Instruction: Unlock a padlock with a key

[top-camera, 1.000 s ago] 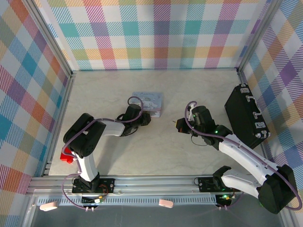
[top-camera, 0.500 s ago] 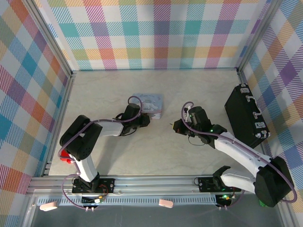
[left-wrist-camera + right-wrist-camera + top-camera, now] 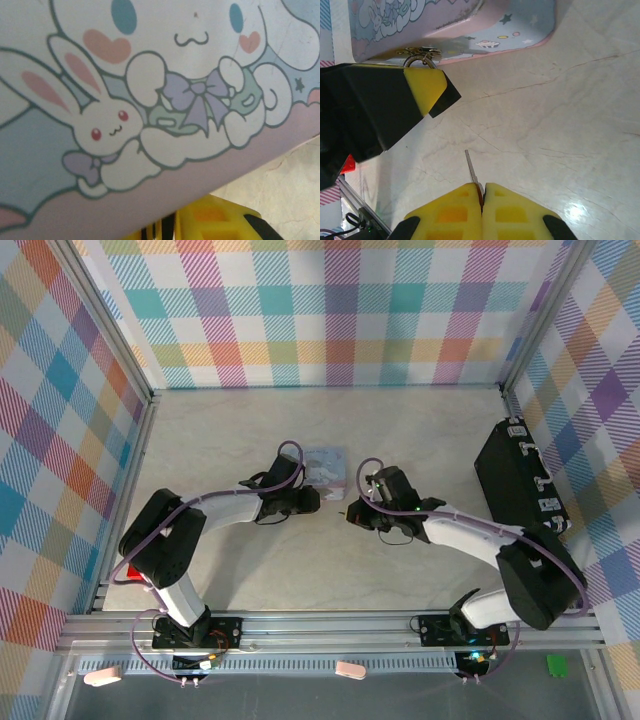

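The pastel tin box (image 3: 326, 462) lies mid-table, and its cartoon lid (image 3: 175, 75) looms close in the left wrist view. The padlock's thin loop (image 3: 419, 59) hangs at the tin's (image 3: 470, 20) edge. It sticks out just past my left gripper's yellow fingertip (image 3: 424, 84). My left gripper (image 3: 312, 498) (image 3: 167, 226) sits at the tin's near edge, jaws nearly together on the padlock, whose body is hidden. My right gripper (image 3: 352, 512) (image 3: 483, 192) is shut on the slim key (image 3: 471, 172). The key's blade points toward the left gripper, a short gap away.
A black case (image 3: 520, 485) stands against the right wall. A small red object (image 3: 138, 570) lies by the left arm's base. Plaid walls close in the table (image 3: 250, 430) on three sides. Bare table lies between the two grippers (image 3: 545, 125).
My right gripper has carried the key leftward, closer to the left gripper and the tin. The left gripper has edged slightly toward the table's near edge.
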Robot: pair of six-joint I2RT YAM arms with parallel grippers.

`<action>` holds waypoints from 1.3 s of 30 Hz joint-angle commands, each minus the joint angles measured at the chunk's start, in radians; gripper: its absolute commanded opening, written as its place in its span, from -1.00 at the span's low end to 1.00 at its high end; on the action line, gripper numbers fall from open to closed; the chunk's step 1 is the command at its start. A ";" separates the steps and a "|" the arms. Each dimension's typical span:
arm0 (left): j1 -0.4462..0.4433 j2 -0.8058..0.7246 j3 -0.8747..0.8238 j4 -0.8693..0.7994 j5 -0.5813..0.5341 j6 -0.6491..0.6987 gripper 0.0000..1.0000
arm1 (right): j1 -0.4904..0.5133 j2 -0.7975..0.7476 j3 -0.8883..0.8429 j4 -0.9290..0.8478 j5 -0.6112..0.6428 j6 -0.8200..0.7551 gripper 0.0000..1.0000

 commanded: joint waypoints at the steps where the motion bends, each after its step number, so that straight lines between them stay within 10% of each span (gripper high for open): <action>1: -0.019 -0.040 0.027 -0.052 0.008 0.006 -0.56 | 0.006 0.034 0.055 0.051 -0.008 -0.006 -1.00; 15: -0.029 -0.068 -0.021 -0.026 -0.076 -0.012 -0.56 | -0.003 0.115 0.124 0.047 0.028 -0.041 -1.00; 30: -0.157 -0.113 -0.174 0.197 -0.364 -0.219 0.19 | -0.006 0.019 0.088 -0.011 0.055 -0.063 -1.00; 39: -0.163 -0.006 -0.173 0.269 -0.446 -0.277 0.29 | -0.008 -0.017 0.057 -0.018 0.057 -0.059 -1.00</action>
